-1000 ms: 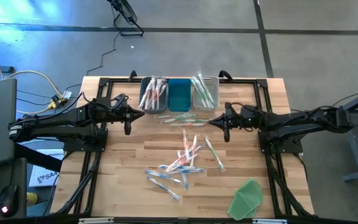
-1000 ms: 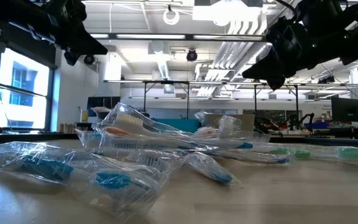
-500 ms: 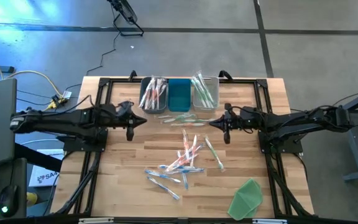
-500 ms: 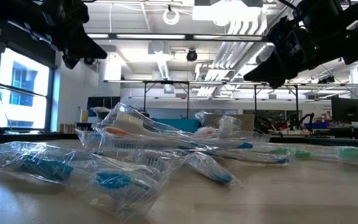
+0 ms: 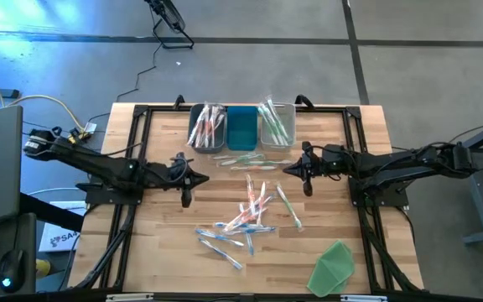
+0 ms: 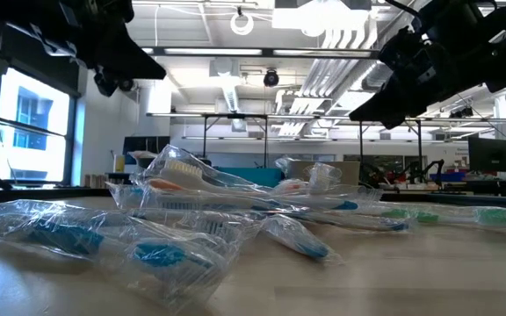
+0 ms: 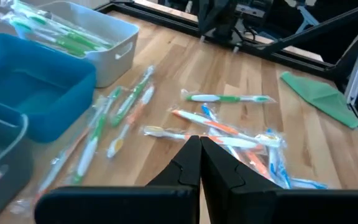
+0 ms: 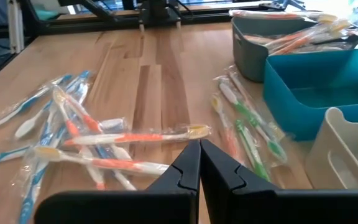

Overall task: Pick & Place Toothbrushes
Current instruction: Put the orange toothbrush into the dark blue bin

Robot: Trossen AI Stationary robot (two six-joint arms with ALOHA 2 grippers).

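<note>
Both pincers, left (image 5: 193, 178) and right (image 5: 291, 168), pinched shut, empty; better opened above thin wrapped plastic toothbrushes (image 5: 250, 214) frame-centre, gripping one handle crosswise.

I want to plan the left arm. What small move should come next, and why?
Probably open the left gripper and lower it toward the loose toothbrushes. Its fingers are shut and hold nothing, and it hangs above the table beside the pile.
</note>
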